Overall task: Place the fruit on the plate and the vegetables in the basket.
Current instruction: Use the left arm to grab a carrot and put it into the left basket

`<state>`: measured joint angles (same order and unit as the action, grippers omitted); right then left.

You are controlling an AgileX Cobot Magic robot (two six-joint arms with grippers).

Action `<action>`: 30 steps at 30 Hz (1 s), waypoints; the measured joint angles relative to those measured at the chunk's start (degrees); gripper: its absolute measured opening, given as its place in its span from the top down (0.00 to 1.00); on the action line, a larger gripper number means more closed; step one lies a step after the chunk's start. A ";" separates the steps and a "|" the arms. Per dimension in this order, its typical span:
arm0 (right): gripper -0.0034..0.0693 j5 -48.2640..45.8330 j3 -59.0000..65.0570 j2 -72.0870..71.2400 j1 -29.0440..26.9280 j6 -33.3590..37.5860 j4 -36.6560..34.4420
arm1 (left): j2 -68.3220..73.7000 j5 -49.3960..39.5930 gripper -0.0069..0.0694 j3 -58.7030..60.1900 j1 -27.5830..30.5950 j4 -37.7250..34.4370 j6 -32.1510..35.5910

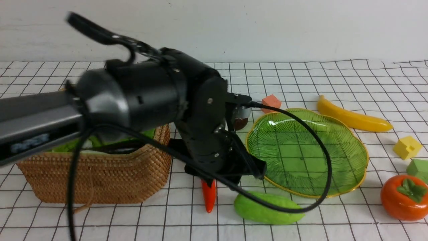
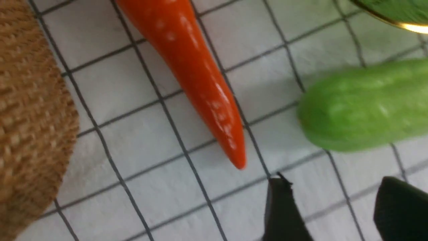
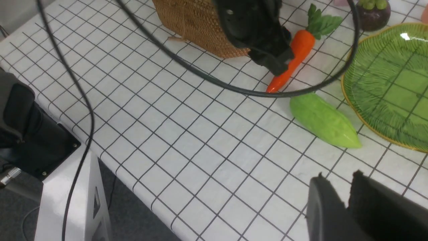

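My left gripper [image 2: 337, 201] is open and empty, hanging well above the cloth beside the tip of the orange carrot [image 2: 194, 73], which lies between the basket [image 1: 93, 180] and the light-green cucumber [image 1: 267, 209]. The green plate [image 1: 307, 150] is empty. The banana [image 1: 354, 117] lies behind it, and the persimmon [image 1: 404, 197] sits at the front right. The mangosteen [image 3: 372, 11] sits behind the plate's left rim, mostly hidden by my left arm in the front view. My right gripper [image 3: 337, 182] is partly open and empty above the cloth, short of the cucumber [image 3: 322, 120].
Foam cubes lie around the plate: orange-pink [image 1: 271, 102] behind it, yellow [image 1: 407, 147] and green [image 1: 418, 167] to its right. The left arm's cable [image 1: 321, 160] loops over the plate. The table's near-left edge [image 3: 110, 160] drops off to a white stand.
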<state>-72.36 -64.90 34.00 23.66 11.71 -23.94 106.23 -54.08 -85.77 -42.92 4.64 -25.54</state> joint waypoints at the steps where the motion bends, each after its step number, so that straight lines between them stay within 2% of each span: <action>1: 0.76 0.00 0.00 0.00 0.00 0.00 0.04 | 1.86 -0.36 0.36 -1.29 0.00 2.25 -1.76; 2: 0.76 0.00 0.00 0.00 0.00 0.00 0.04 | 4.42 -0.71 0.31 -3.04 0.00 4.55 -4.43; 5: 0.76 0.00 0.00 0.00 0.00 0.00 0.04 | 8.32 -0.98 0.26 -5.38 0.00 8.86 -8.25; 6: 0.76 0.00 0.00 0.00 0.00 0.00 -0.01 | 10.75 -0.97 0.25 -6.99 0.00 12.78 -10.91; 9: 0.76 0.00 0.00 0.00 0.00 0.00 -0.01 | 13.47 -0.60 0.26 -7.92 0.00 16.19 -12.69; 14: 0.76 0.00 0.00 0.00 0.00 0.00 -0.05 | 16.28 -0.26 0.33 -8.05 0.00 17.89 -13.03; 18: 0.76 0.00 0.00 0.00 0.00 0.52 -0.05 | 17.97 0.23 0.48 -8.40 0.00 18.09 -13.18; 20: 0.76 0.00 0.00 -0.18 0.00 1.28 -0.38 | 18.35 0.40 0.58 -8.60 0.00 18.09 -13.18; 27: 0.75 0.00 -0.03 -0.83 0.00 1.29 -0.55 | 16.01 -2.64 0.58 -9.12 -0.47 17.99 -12.11; 30: 0.75 0.00 -0.03 -1.16 0.00 1.29 -0.55 | 8.70 -6.87 0.58 -9.85 -2.42 18.37 -7.63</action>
<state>-72.36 -64.93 32.84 23.66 13.00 -24.49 114.94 -60.95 -95.62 -45.34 23.01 -33.18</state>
